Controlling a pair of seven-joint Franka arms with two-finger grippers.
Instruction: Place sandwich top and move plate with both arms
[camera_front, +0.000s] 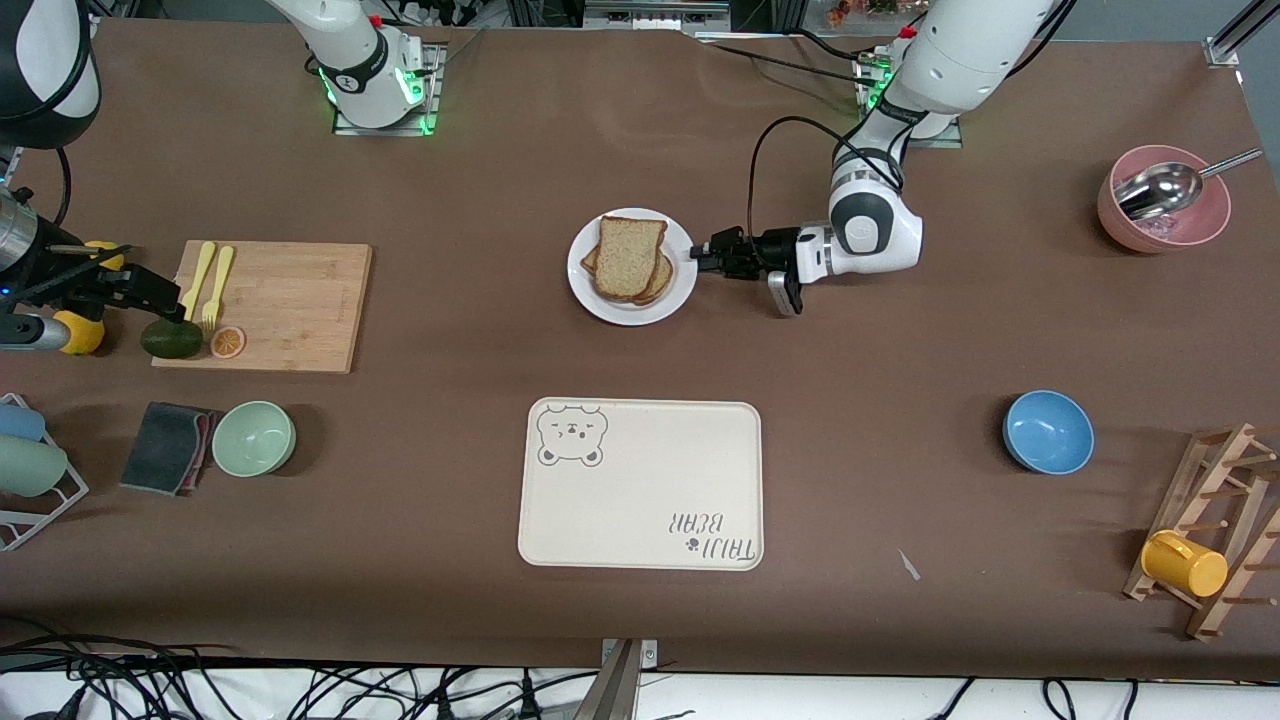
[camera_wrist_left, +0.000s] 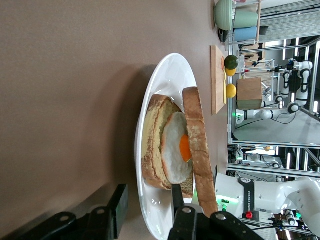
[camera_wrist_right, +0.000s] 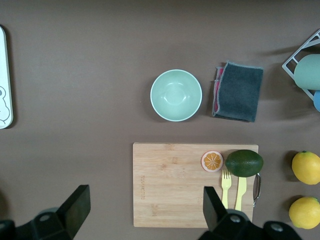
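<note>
The sandwich top (camera_front: 630, 255) lies on the stack in the middle of the white plate (camera_front: 615, 305). In the left wrist view this plain slice (camera_wrist_left: 200, 150) rests tilted over a fried egg (camera_wrist_left: 175, 147) on the bottom slice (camera_wrist_left: 152, 145). My left gripper (camera_front: 697, 255) is at the plate's rim (camera_wrist_left: 165, 80) on the side toward the left arm's end. Its jaws (camera_wrist_left: 149, 190) straddle the rim, one finger under it and one over it, with a gap still showing. My right gripper (camera_front: 165, 295) hangs wide open over the wooden cutting board (camera_wrist_right: 195, 182), holding nothing.
A cream bear-printed tray (camera_front: 640, 485) lies nearer the front camera than the plate. A blue bowl (camera_front: 1048, 432), pink bowl with scoop (camera_front: 1165, 200) and mug rack (camera_front: 1210, 530) stand toward the left arm's end. A green bowl (camera_front: 253, 438), cloth (camera_front: 165, 447), avocado (camera_front: 170, 338) and lemons sit by the cutting board (camera_front: 290, 310).
</note>
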